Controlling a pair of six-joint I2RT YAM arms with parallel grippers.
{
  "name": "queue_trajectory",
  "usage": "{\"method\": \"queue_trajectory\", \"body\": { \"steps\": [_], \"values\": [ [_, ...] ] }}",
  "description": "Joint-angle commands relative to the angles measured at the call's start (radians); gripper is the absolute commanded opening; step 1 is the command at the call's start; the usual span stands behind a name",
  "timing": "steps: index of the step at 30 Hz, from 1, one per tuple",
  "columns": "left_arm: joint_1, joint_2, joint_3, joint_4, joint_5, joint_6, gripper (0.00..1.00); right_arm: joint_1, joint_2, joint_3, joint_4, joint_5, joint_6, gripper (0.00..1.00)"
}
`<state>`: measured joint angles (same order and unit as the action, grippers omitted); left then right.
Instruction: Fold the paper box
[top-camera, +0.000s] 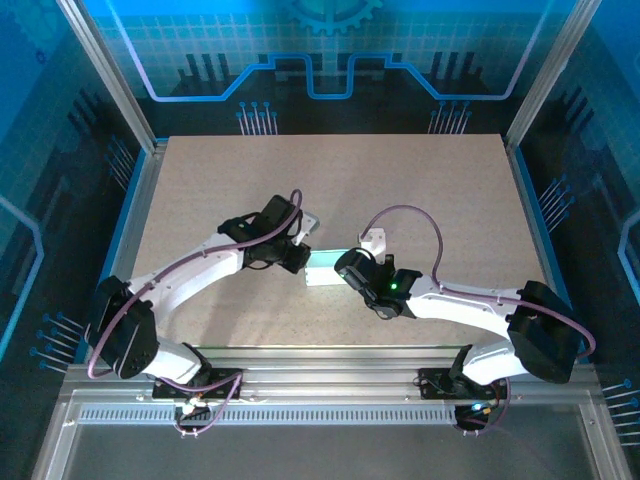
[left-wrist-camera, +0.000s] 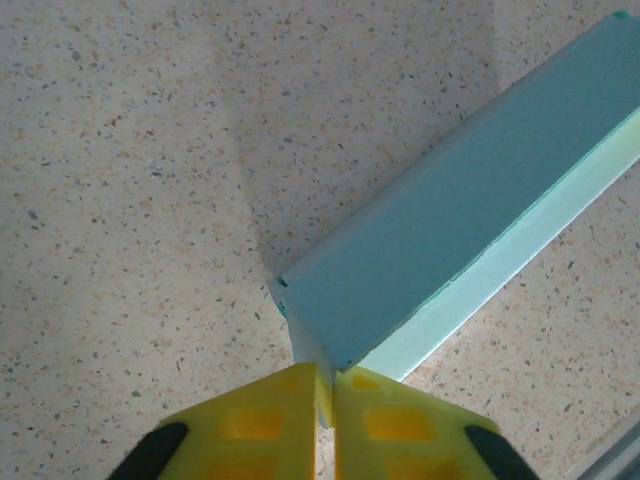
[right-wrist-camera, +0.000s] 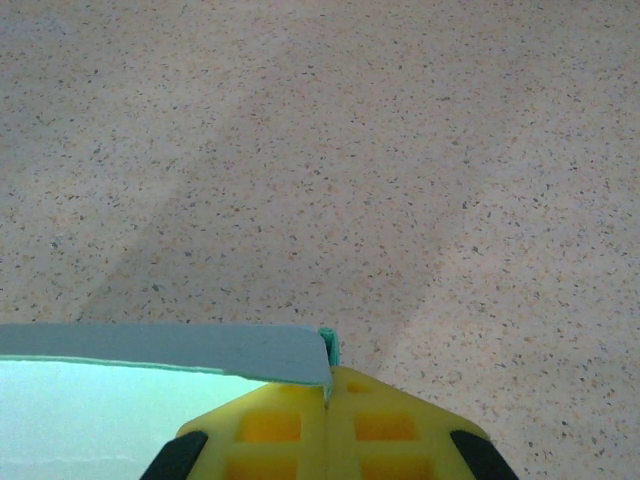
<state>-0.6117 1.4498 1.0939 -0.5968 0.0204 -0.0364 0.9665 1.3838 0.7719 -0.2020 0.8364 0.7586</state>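
The paper box (top-camera: 323, 269) is a pale mint card shape held between the two arms near the table's middle. In the left wrist view the paper box (left-wrist-camera: 450, 240) runs up to the right as a long folded body, and my left gripper (left-wrist-camera: 332, 385) is shut on its near corner flap. In the right wrist view the paper box (right-wrist-camera: 150, 350) enters from the left, with my right gripper (right-wrist-camera: 328, 385) shut on a thin edge of it. From above, the left gripper (top-camera: 300, 258) and right gripper (top-camera: 345, 268) pinch opposite ends of the box.
The speckled beige table (top-camera: 330, 190) spreads out behind and to both sides of the box. A metal frame rail (top-camera: 330, 360) runs along the near edge, and upright posts (top-camera: 105, 70) stand at the back corners.
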Motion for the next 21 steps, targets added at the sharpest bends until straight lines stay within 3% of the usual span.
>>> {"method": "queue_trajectory", "body": {
  "steps": [1,4,14,21],
  "values": [
    [-0.014,0.019,0.048,0.012,0.000,-0.037,0.06,-0.005,0.026,-0.029,-0.052,-0.066,0.004,0.00],
    [-0.015,0.023,0.060,0.011,-0.003,-0.064,0.00,-0.003,0.028,-0.029,-0.053,-0.065,0.006,0.00],
    [-0.015,0.103,0.186,-0.119,-0.025,-0.202,0.00,0.015,0.055,-0.020,-0.060,-0.038,0.006,0.00],
    [-0.015,0.093,0.152,-0.079,-0.043,-0.353,0.00,0.021,0.063,-0.014,-0.059,-0.028,0.014,0.00]
  ]
}}
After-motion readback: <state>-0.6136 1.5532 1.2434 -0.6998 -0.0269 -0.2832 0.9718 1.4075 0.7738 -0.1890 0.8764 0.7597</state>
